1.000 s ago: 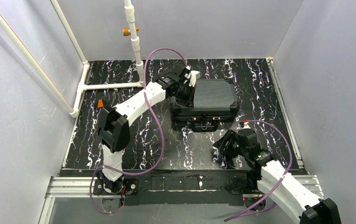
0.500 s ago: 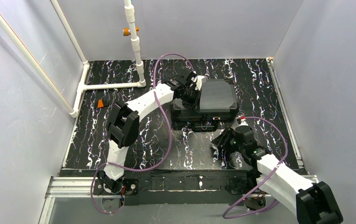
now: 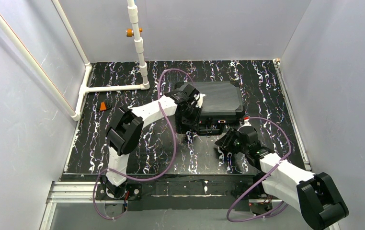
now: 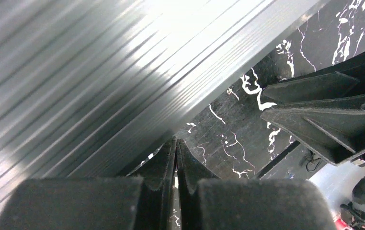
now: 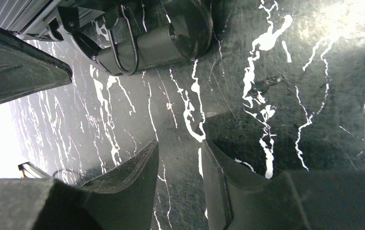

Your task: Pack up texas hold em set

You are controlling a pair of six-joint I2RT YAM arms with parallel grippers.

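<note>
1. L gripper (image 4: 176,149): jaws clenched tight, fingers pressed together, nothing between them.
2. Case (image 3: 221,98) is closed, with the ribbed lid (image 4: 75,72) down. The lid's edge sits right at the L fingertips and runs off to one side of them. Can't tell if they touch.
3. In the top view the L jaws are at the case's front edge, toward its left end.
4. R gripper (image 5: 180,178): jaws part-way apart and released, grasping nothing. Only bare table (image 5: 314,96) shows in the gap.
5. Case handle (image 5: 140,48) lies ahead of the R jaws, off toward the left finger (image 5: 137,179), and apart from both fingers.
6. The R jaws sit low over the table, near the case's front side.
7. Small orange block (image 3: 105,106) is on the table, well apart from both sets of jaws, out past the L arm.
</note>
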